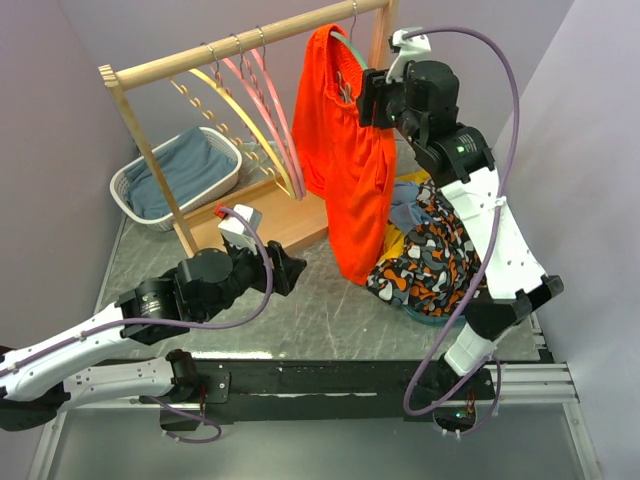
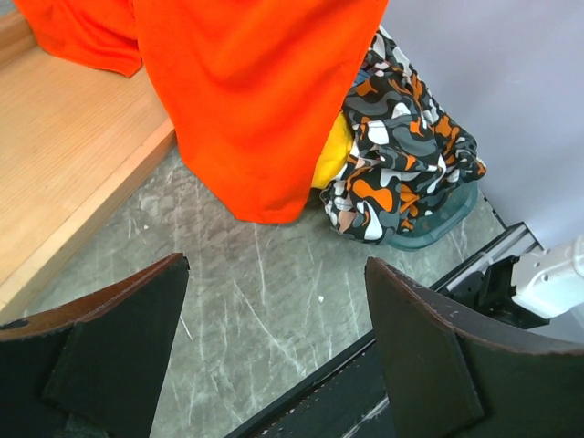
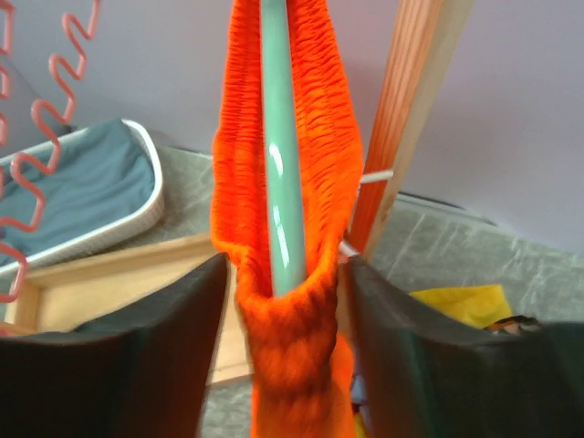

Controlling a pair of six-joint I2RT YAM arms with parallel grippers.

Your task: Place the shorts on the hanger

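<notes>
The bright orange-red shorts [image 1: 345,170] hang from the pale mint-green hanger [image 1: 347,44] at the right end of the wooden rail. In the right wrist view the bunched waistband [image 3: 301,347] wraps the end of the hanger arm [image 3: 283,182]. My right gripper [image 1: 365,100] [image 3: 287,301] sits up at the rail, and its fingers are opening on either side of the waistband. My left gripper [image 1: 295,268] [image 2: 274,310] is open and empty, well above the table in front of the rack base. The shorts' hem [image 2: 246,91] hangs ahead of it.
The wooden rack [image 1: 250,40] holds pink hangers [image 1: 255,85] and a yellow hanger [image 1: 250,120]. Its base board [image 1: 290,220] lies on the table. A white basket [image 1: 120,185] with blue cloth stands at the back left. A patterned garment [image 1: 430,260] is heaped at the right.
</notes>
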